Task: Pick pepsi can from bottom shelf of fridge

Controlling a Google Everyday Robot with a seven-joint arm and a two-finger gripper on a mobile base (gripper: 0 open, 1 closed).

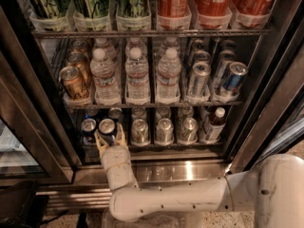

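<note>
The fridge (pixel 256 127) stands open with its dark racks in view. On the bottom shelf (pixel 156 146), two dark-blue pepsi cans stand at the left; the nearer one (pixel 107 126) sits beside another (pixel 88 126). My gripper (pixel 110 139) is at the front edge of this shelf, right in front of the nearer pepsi can. Its fingers (pixel 99 144) are closed around the can and hold it. The white arm (pixel 180 201) reaches in from the lower right.
Pale silver cans (pixel 139 130) and a small dark bottle (pixel 212 125) fill the rest of the bottom shelf. Water bottles (pixel 137 77), gold cans (pixel 72 82) and slim blue-and-silver cans (pixel 231 80) stand on the rack above. The steel sill (pixel 190 167) lies below the shelf.
</note>
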